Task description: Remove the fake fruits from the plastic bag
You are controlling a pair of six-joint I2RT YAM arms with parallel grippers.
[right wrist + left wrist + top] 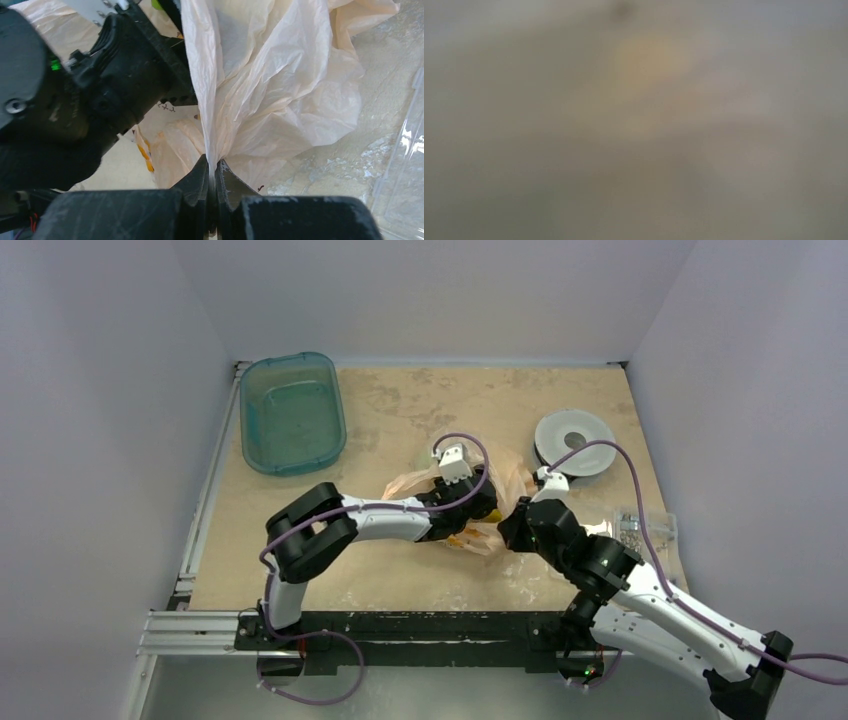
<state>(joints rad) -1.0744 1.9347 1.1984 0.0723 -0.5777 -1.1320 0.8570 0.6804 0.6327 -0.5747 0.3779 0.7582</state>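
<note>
The peach-orange plastic bag [508, 476] lies crumpled mid-table. My right gripper [212, 166] is shut on a fold of the bag [280, 90] and holds it pulled up; in the top view it [507, 528] sits at the bag's near right side. My left gripper [472, 518] reaches into the bag from the left, its fingers hidden by the film. Its black body [120, 80] fills the left of the right wrist view. The left wrist view is all blur, with a pale yellow patch [649, 60]. A sliver of green fruit [157, 4] shows at the top edge of the right wrist view. A yellow fruit shows in part beside my left gripper in the top view.
A teal plastic tub [292, 412] stands at the back left. A grey round disc [574, 443] lies at the back right. A clear packet of metal parts [645, 528] lies right of the bag, its edge also in the right wrist view [405, 165].
</note>
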